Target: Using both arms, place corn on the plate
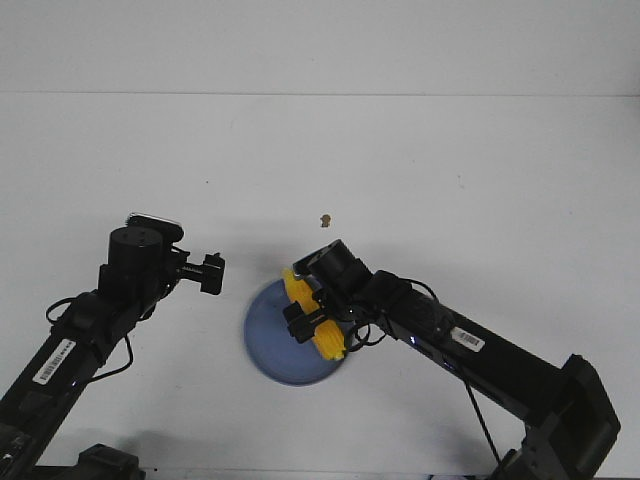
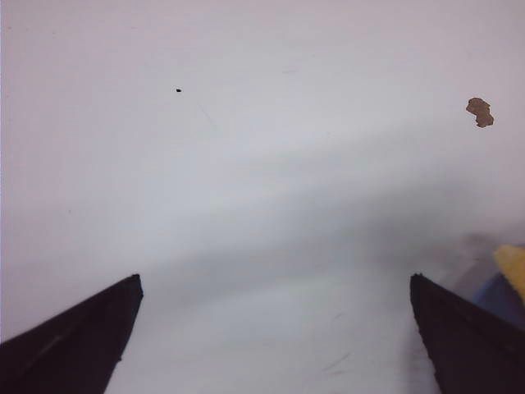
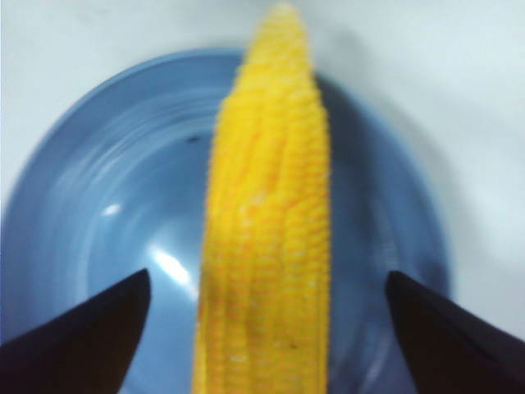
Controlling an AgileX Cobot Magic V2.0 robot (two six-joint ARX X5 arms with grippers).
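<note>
Right gripper [image 1: 303, 322] of mine hangs over the plate [image 1: 265, 340] with its two fingers spread wide, and the corn [image 1: 318, 318] lies between them. In the right wrist view there is a gap on each side of the corn [image 3: 267, 238], so I am not squeezing it. I think the corn is already down on the plate [image 3: 98, 205], and the step in hand is letting go. Next I should lift this arm straight up, slowly, so a finger does not bump the corn and roll it off.

My left gripper [image 1: 210, 273] is open too and holds nothing. It hovers over the bare bench [image 1: 450, 150], just left of the plate.

The corn is bright yellow, with neat rows of little bumps. It gets thinner toward one end, and its tip pokes past the plate's rim.
</note>
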